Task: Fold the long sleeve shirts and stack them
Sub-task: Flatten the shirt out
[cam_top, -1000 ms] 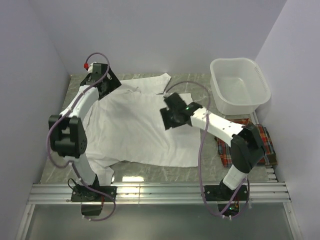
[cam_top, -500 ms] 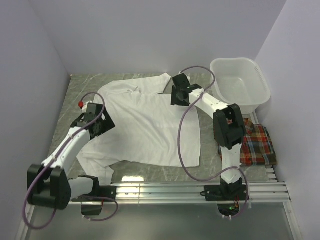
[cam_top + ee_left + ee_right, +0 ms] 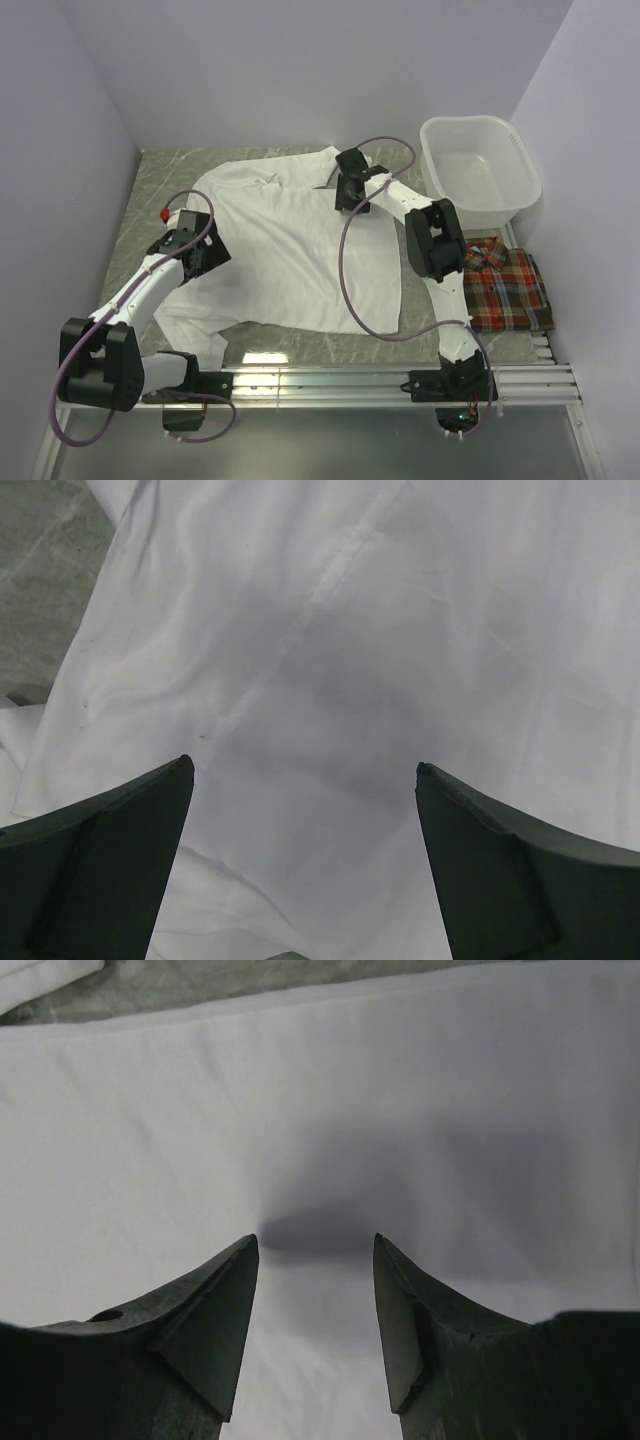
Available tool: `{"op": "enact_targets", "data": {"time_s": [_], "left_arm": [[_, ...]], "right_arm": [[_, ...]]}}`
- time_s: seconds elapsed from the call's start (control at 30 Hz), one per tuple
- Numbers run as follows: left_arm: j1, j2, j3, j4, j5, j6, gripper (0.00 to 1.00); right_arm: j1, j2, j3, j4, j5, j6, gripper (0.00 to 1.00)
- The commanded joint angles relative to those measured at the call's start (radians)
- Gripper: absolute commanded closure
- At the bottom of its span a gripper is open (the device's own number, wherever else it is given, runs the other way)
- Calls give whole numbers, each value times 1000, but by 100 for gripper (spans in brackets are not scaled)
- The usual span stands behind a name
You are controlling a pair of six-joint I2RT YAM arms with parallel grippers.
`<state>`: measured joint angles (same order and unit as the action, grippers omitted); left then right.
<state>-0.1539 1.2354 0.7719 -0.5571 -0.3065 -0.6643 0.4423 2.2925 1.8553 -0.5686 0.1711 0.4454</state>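
Facing the plain white collared cloth shirt [image 3: 290,250], the left gripper [image 3: 302,764] and right gripper [image 3: 315,1239] both show fingers spread.

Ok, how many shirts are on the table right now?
2. A white shirt lies spread across the middle of the table; a plaid shirt sits at the right edge, near the basin. No others seem hidden.

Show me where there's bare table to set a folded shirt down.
Bare marble: the far-left corner beside the white shirt, and the narrow near strip between its hem and the rail. Crowded at right: basin, plaid shirt.
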Motion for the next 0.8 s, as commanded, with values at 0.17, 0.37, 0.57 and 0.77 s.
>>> {"op": "enact_targets", "data": {"time_s": [0.17, 0.37, 0.57, 0.77], "left_arm": [[1, -2, 7, 26, -36, 23, 1], [2, -1, 6, 25, -40, 25, 1], [2, 7, 6, 22, -39, 25, 1], [4, 10, 3, 19, -39, 20, 1]], "right_arm": [[-65, 99, 171, -105, 8, 19, 43], [-105, 171, 275, -160, -4, 26, 43], [-142, 208, 331, -177, -28, 30, 44], [-181, 208, 364, -178, -21, 38, 44]]}}
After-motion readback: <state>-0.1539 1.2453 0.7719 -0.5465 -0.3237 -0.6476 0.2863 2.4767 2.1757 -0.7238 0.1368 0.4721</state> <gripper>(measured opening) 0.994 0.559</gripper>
